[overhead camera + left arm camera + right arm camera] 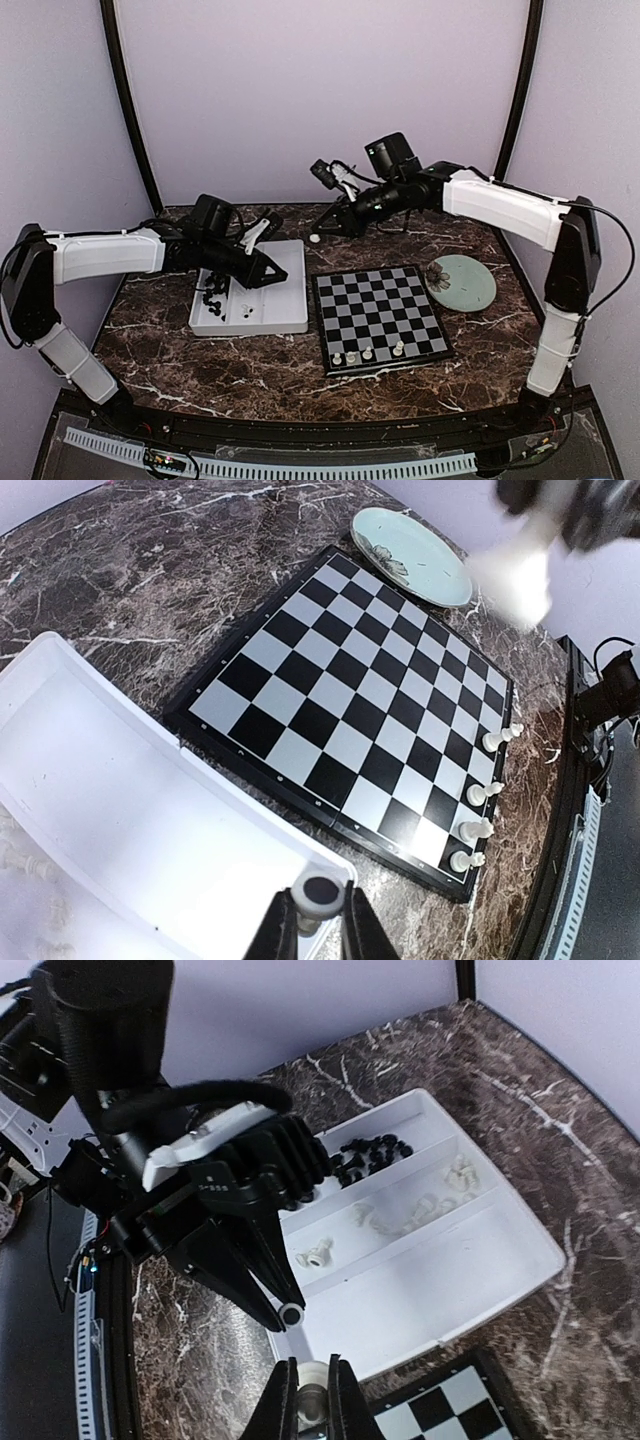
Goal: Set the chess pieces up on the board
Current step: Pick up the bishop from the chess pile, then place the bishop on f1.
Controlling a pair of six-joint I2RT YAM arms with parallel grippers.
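Left gripper (318, 912): jaws clenched on white chess piece (318, 892), lifted over white tray (120, 770) corner. Right gripper (310, 1378): jaws clenched on second white piece (312, 1388), raised behind board (380, 300). Four white pieces (367, 353) stand on near rank; held pieces likely bound there.

The top external camera sits high behind the arm bases and faces forward and down, far enough back to take in the whole counter (260, 370), both arms and the rear wall. The left wrist camera hangs close over a corner of the tray (120, 780), looking along the left pincer (320, 900) across the board (350, 710) to the plate (425, 555). The right wrist camera looks the opposite way along the right pincer (312, 1370), from above a board corner toward the tray and the left arm. Both wrist views share the tray rim and a board corner, and each catches the other arm's pincer. The overhead view covers all of it.
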